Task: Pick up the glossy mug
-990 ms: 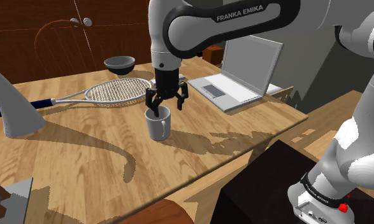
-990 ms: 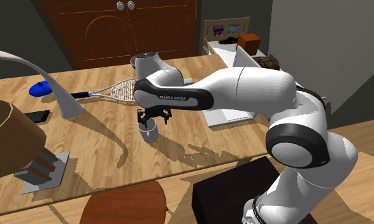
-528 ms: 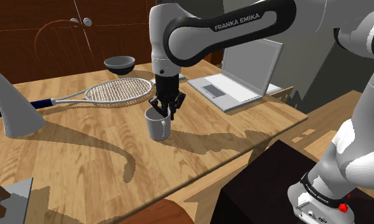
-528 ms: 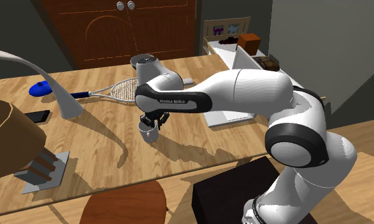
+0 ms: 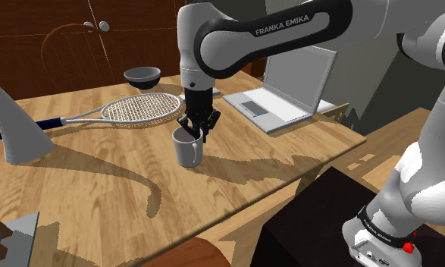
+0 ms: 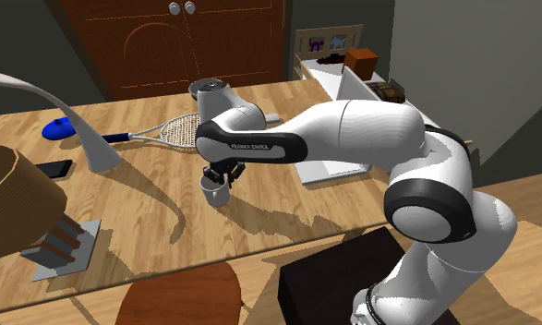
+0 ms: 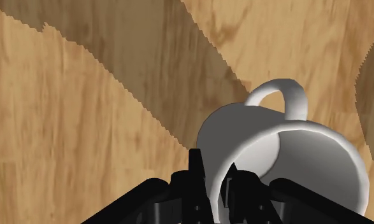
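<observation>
Gripper [image 7: 214, 183]: the two fingers [image 7: 195, 173] are drawn nearly together, pinching the wall of the mug [image 7: 287, 156] at its rim, one finger outside and one inside the cup. The handle sits away from the pinch, untouched.

From the shoulder view the gripper [image 5: 196, 129] points straight down onto the rim. The mug [image 5: 188, 150] reads as white-grey, upright, its base apparently on the wooden table [image 5: 99, 182], near the middle of the top. Second exterior view agrees: gripper [image 6: 221, 175] on top of the mug [image 6: 215, 193].

Step in hand, as we judge it: the grasp is made and the lift is not yet begun. The next move calls for a straight rise with the pinch held firm. A hold on one wall is off-centre, so we expect the mug may tip or swing; a slow start seems wise.

Count of things:
- mugs: one
- tennis racket [image 5: 137, 108]: one, lying flat just beyond the mug, not touching it
- dark bowl [image 5: 142, 75]: one, past the racket
- laptop [image 5: 289, 95]: one, open, toward the shoulder view's right
- blue object [image 6: 58, 129]: one, by the racket's handle end; we cannot tell what it is
- dark phone-like slab [image 6: 54, 169]: one
- cabinet knobs [image 6: 181, 7]: two
</observation>
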Tool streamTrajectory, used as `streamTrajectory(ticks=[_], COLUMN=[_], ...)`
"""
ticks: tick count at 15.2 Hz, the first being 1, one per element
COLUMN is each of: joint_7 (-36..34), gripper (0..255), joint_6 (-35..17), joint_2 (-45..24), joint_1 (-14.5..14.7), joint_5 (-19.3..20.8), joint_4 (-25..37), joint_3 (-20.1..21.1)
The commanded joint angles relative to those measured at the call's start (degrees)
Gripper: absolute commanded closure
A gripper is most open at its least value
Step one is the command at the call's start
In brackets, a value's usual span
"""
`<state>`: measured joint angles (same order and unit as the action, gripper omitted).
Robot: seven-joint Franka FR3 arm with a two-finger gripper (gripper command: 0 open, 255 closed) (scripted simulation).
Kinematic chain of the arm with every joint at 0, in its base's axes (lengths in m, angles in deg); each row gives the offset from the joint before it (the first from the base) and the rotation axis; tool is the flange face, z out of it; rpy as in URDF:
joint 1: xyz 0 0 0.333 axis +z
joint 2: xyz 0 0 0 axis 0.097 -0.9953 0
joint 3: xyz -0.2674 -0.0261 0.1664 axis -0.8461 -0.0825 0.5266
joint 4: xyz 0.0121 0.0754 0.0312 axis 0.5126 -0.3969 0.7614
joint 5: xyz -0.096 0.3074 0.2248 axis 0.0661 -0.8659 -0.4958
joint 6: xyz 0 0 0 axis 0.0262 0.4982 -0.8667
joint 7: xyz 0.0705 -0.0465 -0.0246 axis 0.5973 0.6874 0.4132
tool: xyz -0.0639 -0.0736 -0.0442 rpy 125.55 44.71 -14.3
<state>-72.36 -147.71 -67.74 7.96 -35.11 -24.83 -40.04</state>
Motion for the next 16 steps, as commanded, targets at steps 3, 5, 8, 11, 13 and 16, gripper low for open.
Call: streamTrajectory(ticks=[3, 5, 8, 11, 13, 16], joint_7=[-0.1, -0.2, -0.4, -0.6, -0.7, -0.8], gripper=[255, 255, 255, 255, 255, 255], joint_6=[2.6, 4.1, 6.3, 8.6, 10.2, 11.1], joint_2=[0.4, 0.5, 0.6, 0.6, 0.5, 0.5], joint_1=[0.0, 0.0, 0.0, 0.1, 0.1, 0.1], joint_5=[-0.1, -0.2, -0.2, -0.2, -0.1, -0.1], joint_4=[2.2, 3.6, 5.8, 8.1, 9.7, 10.7], joint_3=[0.0, 0.1, 0.1, 0.1, 0.2, 0.2])
